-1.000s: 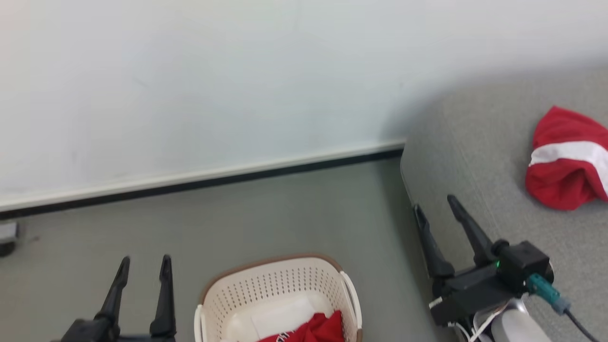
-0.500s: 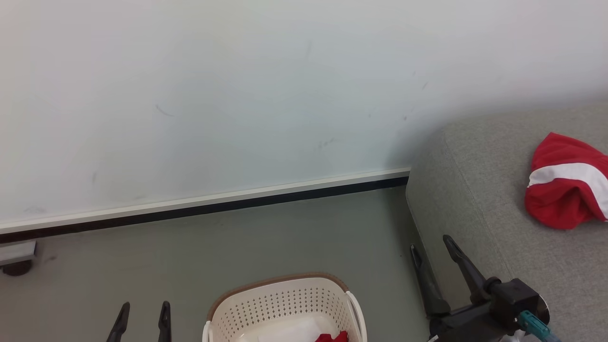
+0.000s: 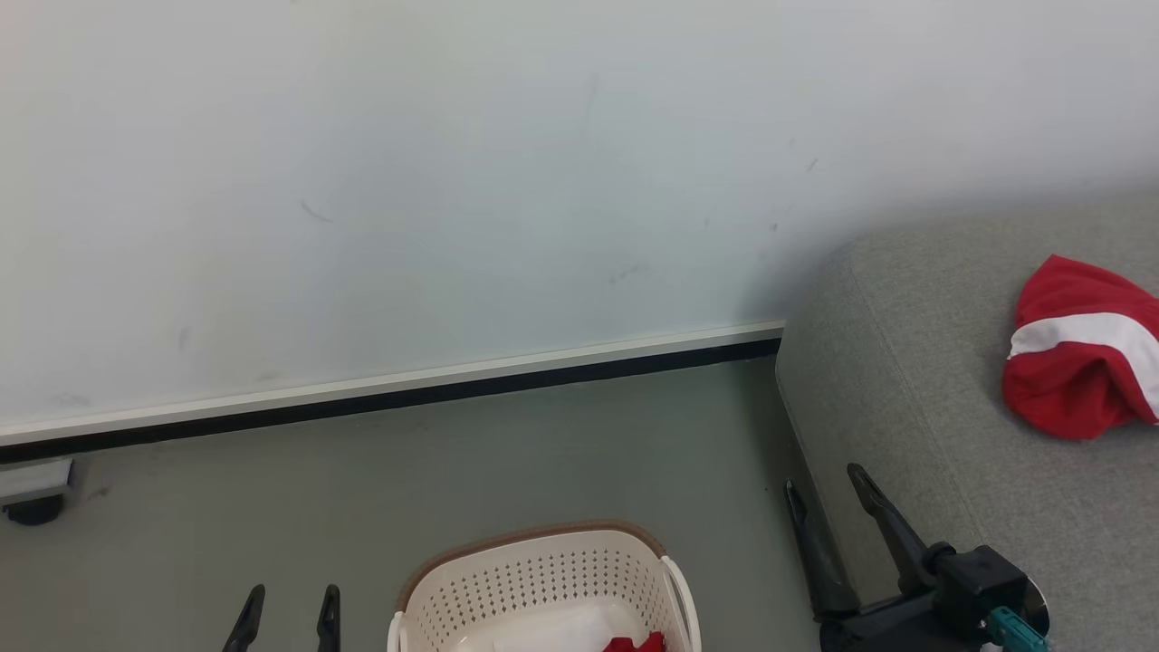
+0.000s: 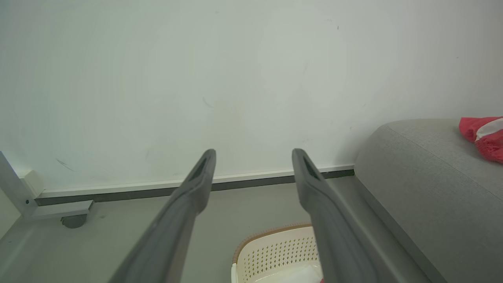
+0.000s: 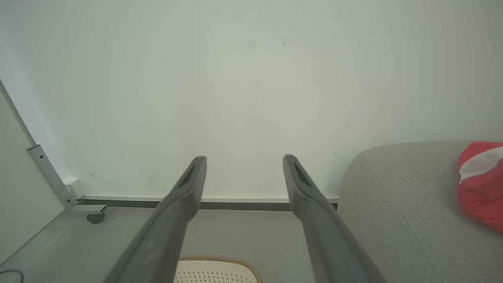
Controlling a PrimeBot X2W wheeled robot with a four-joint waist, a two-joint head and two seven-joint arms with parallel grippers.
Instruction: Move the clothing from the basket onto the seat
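The head camera has tilted up, leaving the basket [image 3: 534, 580] at 6 o'clock. Left end effector [image 3: 292, 599] and right end effector [image 3: 825, 482] are released, empty. One piece of clothing [image 3: 1077, 362] lies on the seat [image 3: 905, 380] at 3 o'clock; red fabric [image 3: 634, 645] inside the basket probably needs another pick.

woven matt grey cloth is seen on the seat [image 3: 914, 380]; perforated smooth cream plastic on the basket [image 3: 543, 580]; soft red cloth on the clothing [image 3: 1073, 362].
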